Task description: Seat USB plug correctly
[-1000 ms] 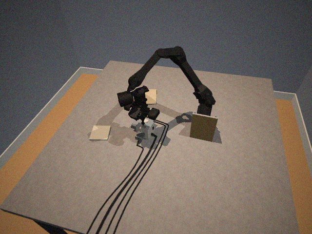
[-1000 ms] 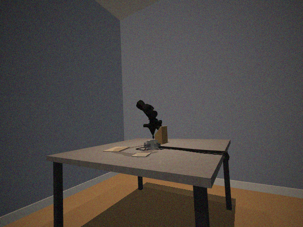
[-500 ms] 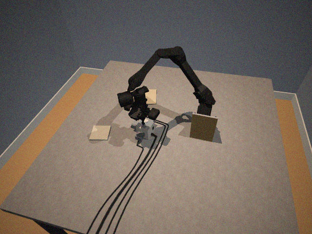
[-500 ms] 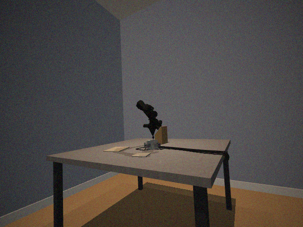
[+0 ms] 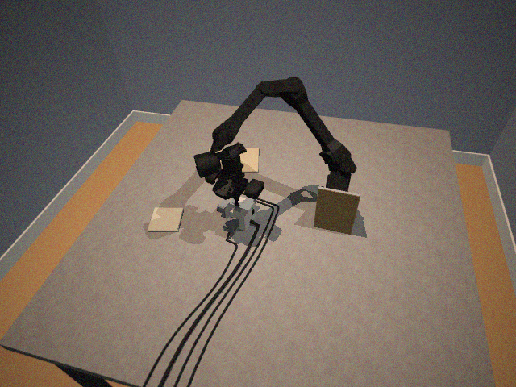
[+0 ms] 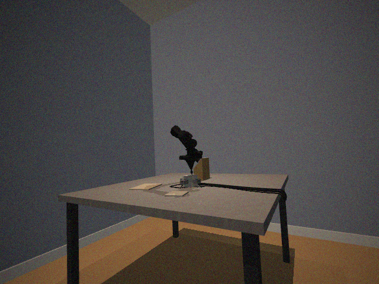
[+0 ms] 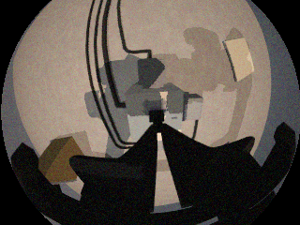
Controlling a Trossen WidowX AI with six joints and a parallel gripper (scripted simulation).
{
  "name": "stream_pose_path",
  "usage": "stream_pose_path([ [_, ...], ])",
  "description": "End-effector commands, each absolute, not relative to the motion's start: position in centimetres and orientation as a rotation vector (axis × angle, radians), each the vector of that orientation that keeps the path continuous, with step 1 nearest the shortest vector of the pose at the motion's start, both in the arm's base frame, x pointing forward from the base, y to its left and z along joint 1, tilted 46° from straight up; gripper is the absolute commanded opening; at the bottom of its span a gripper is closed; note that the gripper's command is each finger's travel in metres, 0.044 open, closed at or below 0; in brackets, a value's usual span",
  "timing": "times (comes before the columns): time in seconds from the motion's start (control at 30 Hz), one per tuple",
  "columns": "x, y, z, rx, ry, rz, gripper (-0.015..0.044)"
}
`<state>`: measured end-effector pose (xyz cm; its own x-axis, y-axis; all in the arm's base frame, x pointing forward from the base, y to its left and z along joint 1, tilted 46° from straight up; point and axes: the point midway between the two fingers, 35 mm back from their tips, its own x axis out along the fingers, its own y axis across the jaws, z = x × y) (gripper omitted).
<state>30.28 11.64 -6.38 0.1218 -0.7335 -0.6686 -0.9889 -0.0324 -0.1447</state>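
- Reaching down with the gripper (image 5: 236, 202) (image 6: 191, 171) (image 7: 157, 127), clamped the small dark USB plug (image 7: 156, 114) between nearly closed fingers.
- Had the plug at the top of the power cube (image 5: 247, 212) (image 6: 192, 181) (image 7: 141, 124), well inside all edges of the table (image 5: 333, 291) (image 6: 159, 202) (image 7: 47, 70); could not tell seating depth or which way round.
- Saw black cables (image 5: 225, 280) (image 6: 241, 187) (image 7: 107, 56) crossing the right edge in the exterior view, nearer the far corner than the near one.

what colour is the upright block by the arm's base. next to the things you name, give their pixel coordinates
Brownish yellow, with a pale top edge; the block (image 5: 336, 211) (image 6: 205, 168) (image 7: 62, 160) shows best from the top.
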Motion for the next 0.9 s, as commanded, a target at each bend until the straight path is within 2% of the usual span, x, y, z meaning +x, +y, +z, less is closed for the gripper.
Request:
stream_pose_path([
  [0.0,30.32,11.54,-6.42,-1.829,1.665,0.563,0.0000],
  [0.87,30.36,11.32,-6.63,-1.829,1.665,0.563,0.0000],
])
